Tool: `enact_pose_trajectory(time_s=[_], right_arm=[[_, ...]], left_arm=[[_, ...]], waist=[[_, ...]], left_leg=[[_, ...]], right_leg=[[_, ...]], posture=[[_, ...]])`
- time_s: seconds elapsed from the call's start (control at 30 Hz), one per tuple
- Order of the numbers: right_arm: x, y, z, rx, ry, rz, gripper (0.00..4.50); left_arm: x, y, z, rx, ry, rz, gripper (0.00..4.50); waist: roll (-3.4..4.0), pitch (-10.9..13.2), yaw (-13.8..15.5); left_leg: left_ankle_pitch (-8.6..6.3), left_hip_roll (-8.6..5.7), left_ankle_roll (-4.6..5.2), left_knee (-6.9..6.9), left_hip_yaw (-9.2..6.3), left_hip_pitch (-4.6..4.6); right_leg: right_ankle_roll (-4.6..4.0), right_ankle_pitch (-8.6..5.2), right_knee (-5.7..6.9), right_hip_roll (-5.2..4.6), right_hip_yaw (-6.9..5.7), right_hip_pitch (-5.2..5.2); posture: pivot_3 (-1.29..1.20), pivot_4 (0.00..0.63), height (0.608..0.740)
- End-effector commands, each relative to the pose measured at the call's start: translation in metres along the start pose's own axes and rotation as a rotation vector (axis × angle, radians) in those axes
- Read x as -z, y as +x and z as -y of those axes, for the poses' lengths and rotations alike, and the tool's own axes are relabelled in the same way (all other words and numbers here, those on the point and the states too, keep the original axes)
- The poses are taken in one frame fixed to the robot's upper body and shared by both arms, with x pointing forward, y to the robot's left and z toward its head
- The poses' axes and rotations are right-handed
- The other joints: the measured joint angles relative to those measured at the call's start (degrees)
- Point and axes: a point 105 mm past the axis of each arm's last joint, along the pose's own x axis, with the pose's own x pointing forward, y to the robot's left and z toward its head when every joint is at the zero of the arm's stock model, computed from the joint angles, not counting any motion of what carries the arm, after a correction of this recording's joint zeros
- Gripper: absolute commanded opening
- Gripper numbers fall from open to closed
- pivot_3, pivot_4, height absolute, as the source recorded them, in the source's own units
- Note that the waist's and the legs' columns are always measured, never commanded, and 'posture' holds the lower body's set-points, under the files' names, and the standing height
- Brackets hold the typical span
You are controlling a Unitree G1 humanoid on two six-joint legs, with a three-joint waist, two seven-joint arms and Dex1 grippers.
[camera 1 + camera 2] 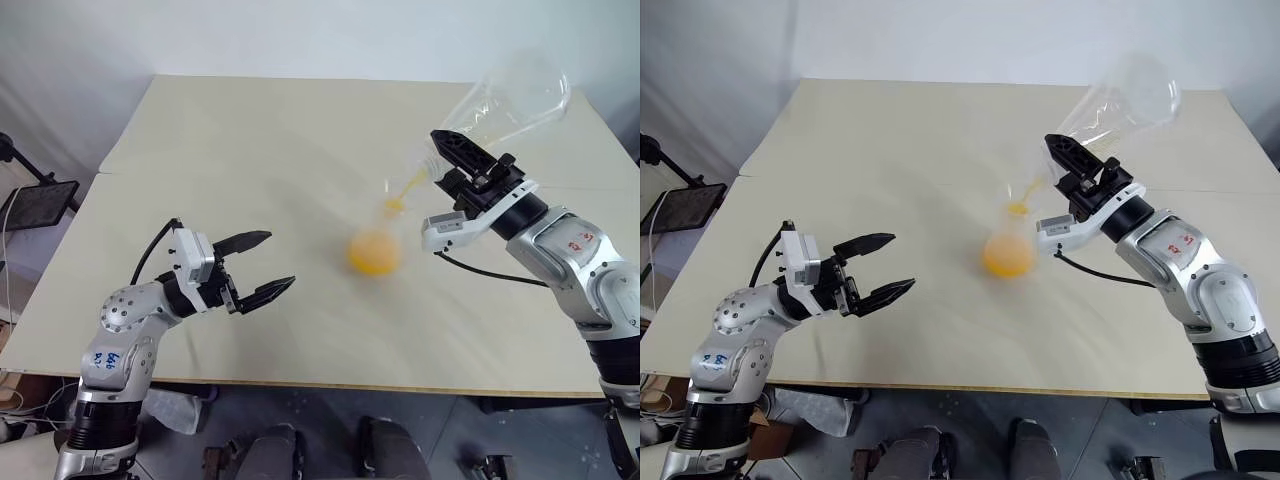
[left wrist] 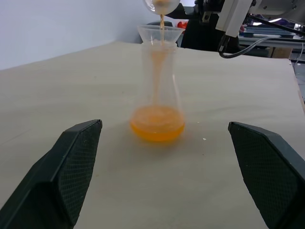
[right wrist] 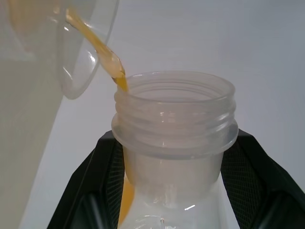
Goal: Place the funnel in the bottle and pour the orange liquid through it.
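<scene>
The small clear bottle (image 2: 158, 90) stands upright mid-table, with the orange liquid (image 1: 374, 253) pooled in its rounded base. The faint clear funnel (image 2: 161, 33) sits in its neck. My right gripper (image 1: 452, 168) is shut on the neck of a large clear conical flask (image 1: 510, 100). The flask is tilted mouth-down over the funnel, and a thin orange stream (image 3: 97, 47) runs from its threaded mouth (image 3: 174, 105) into the funnel. My left gripper (image 1: 280, 260) hangs open and empty to the left of the bottle, well apart from it, pointing toward it.
The beige table (image 1: 270, 140) has a seam running across its left part, and its front edge lies just below my arms. A black stand with a dark plate (image 1: 38, 205) is off the table's left side.
</scene>
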Motion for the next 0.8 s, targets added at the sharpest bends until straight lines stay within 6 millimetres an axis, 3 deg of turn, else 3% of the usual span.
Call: enact_pose_trajectory(time_s=[0.03,0.5,0.67,0.73,0.8], right_arm=[[0.0089,-0.0006,0.0183,0.062,-0.039,-0.019,2.42],[0.0071,0.0007,0.0186,0.070,0.003,-0.014,2.42],[0.0019,-0.0005,0.0212,0.074,0.296,-0.007,2.42],[0.0018,-0.0004,0.0243,0.082,0.335,-0.009,2.42],[0.0081,-0.0010,0.0270,0.105,0.453,-0.057,2.42]], left_arm=[[-0.0039,0.0016,-0.0001,0.003,0.021,0.018,4.50],[-0.0034,0.0010,0.0004,-0.003,0.019,0.019,4.50],[-0.0031,0.0000,-0.0007,-0.002,0.023,0.014,4.50],[-0.0033,-0.0003,-0.0014,-0.001,0.023,0.014,4.50],[-0.0037,-0.0003,-0.0021,0.003,0.025,0.011,4.50]], waist=[[0.00,0.0,0.0],[0.00,0.0,0.0],[0.00,0.0,-0.1],[0.00,0.0,0.0],[0.00,0.0,0.1]], left_leg=[[0.00,0.00,0.00,0.00,0.00,0.00],[0.00,0.00,0.00,0.00,0.00,0.00],[0.00,0.02,0.00,0.00,0.00,0.00],[0.00,0.04,0.00,0.01,0.00,0.00],[0.00,0.03,0.00,0.02,-0.01,0.00]], right_leg=[[0.00,0.00,0.00,0.00,0.00,0.00],[0.00,0.00,0.00,0.00,0.00,0.00],[0.00,0.00,-0.02,0.02,-0.01,0.01],[0.00,0.00,-0.01,0.04,-0.02,0.02],[0.00,0.00,-0.01,0.01,-0.03,0.02]], posture=[[0.00,0.150,0.740],[0.00,0.150,0.740],[0.00,0.150,0.740],[0.00,0.150,0.740],[0.00,0.150,0.740]])
